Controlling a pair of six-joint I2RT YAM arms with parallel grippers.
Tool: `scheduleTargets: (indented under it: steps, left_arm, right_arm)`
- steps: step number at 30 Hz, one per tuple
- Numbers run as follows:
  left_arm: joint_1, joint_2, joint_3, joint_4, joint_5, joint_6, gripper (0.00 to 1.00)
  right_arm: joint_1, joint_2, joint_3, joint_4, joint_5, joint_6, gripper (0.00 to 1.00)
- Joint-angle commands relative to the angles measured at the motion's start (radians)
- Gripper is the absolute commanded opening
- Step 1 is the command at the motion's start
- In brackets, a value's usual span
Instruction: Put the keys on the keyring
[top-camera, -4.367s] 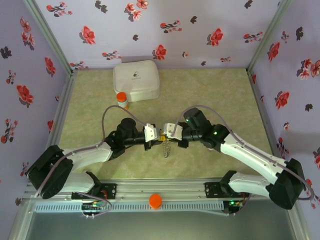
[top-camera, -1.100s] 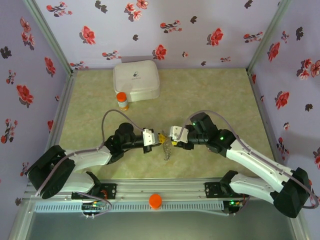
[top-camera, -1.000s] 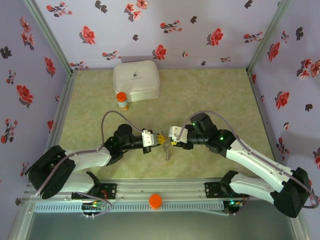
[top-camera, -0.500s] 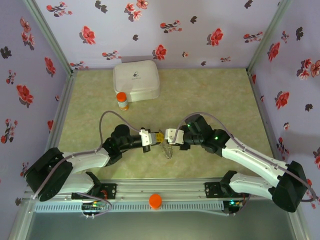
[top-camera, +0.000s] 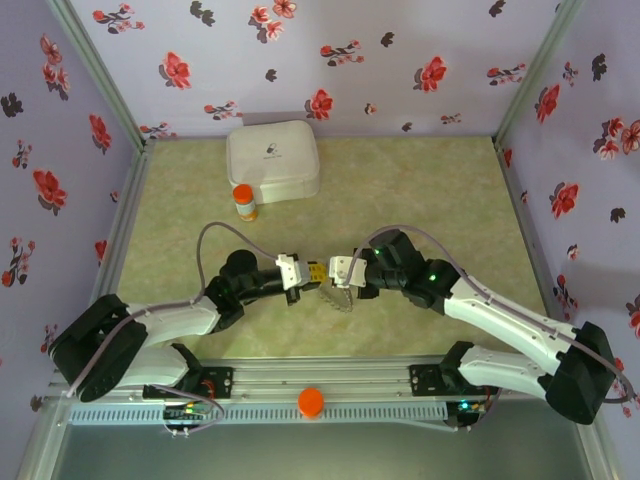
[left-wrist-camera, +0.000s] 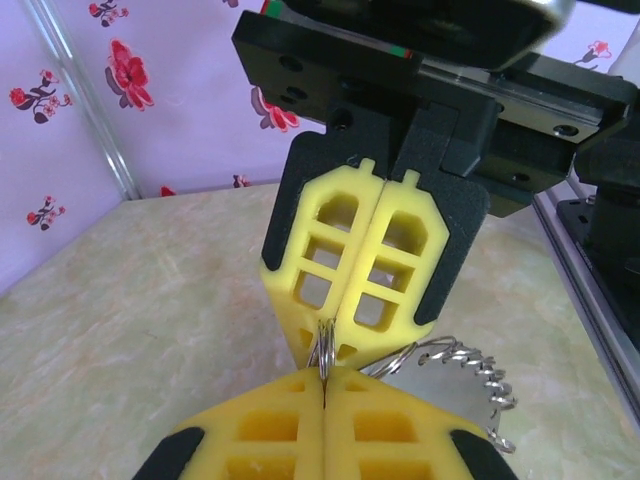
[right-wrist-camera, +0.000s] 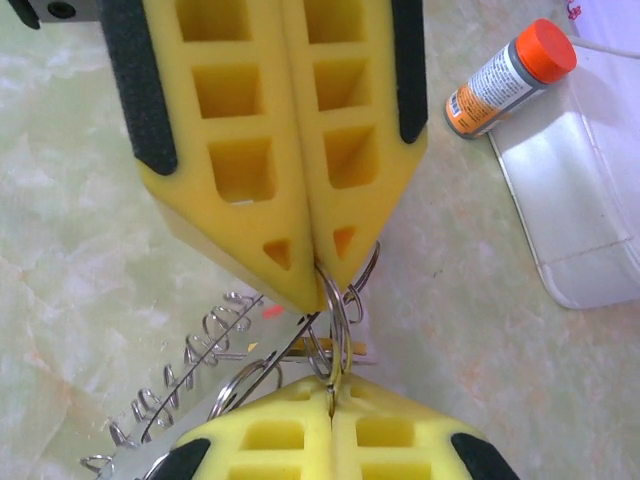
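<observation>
Overhead, left fingers (top-camera: 316, 272): closed, meeting the other pair tip to tip above the near middle of the table (top-camera: 430, 190).
right fingers (top-camera: 330, 277): closed, tips against the left pair's.
keyring (top-camera: 342, 300): a grey loop hanging just below the meeting tips.
white case (top-camera: 272, 160): at the far side of the table, well apart from both arms.
bottle (top-camera: 243, 202): orange-capped, upright, just in front of the case.
Left wrist, left fingers (left-wrist-camera: 323, 385): yellow pads pressed shut at the bottom edge, pinching a thin wire ring (left-wrist-camera: 322, 352).
right fingers (left-wrist-camera: 338, 330): reaching down from above, shut, their tips on that same ring.
keyring (left-wrist-camera: 470, 365): coil-edged, hanging just right of the tips.
Right wrist, right fingers (right-wrist-camera: 332, 392): shut at the bottom edge, clamping the thin wire ring (right-wrist-camera: 338, 300).
left fingers (right-wrist-camera: 318, 272): shut, gripping the ring's upper part.
keyring (right-wrist-camera: 190, 385): its coiled edge trails down to the left of the tips, off the table.
brassy bit (right-wrist-camera: 320, 346): just behind the ring; too hidden to tell more.
bottle (right-wrist-camera: 508, 78): lies toward the upper right, beside the white case (right-wrist-camera: 590, 210).
</observation>
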Motion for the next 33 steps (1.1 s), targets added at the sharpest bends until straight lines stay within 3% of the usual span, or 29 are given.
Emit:
scheduleTargets:
  steps: [1, 8, 13, 18, 29, 33]
  left_arm:
    - [0.006, 0.025, 0.007, 0.148, -0.010, -0.067, 0.00]
    - [0.006, 0.054, 0.018, 0.175, -0.012, -0.082, 0.00]
    - [0.006, 0.049, 0.010, 0.138, -0.012, -0.051, 0.00]
    - [0.006, 0.040, 0.011, 0.074, 0.006, -0.006, 0.00]
    - [0.006, 0.022, 0.009, 0.077, 0.041, -0.029, 0.00]
    - [0.006, 0.022, 0.011, 0.078, 0.050, -0.033, 0.00]
  right_arm:
    - [0.015, 0.000, -0.001, -0.015, 0.037, -0.021, 0.00]
    - [0.040, 0.010, -0.009, -0.041, 0.105, -0.066, 0.01]
    - [0.038, -0.064, -0.039, 0.035, 0.110, -0.026, 0.20]
    - [0.007, -0.126, -0.070, 0.084, 0.079, 0.021, 0.25]
    - [0.006, -0.091, -0.074, 0.075, 0.012, 0.034, 0.27]
    - [0.007, -0.081, -0.071, 0.067, 0.018, 0.022, 0.21]
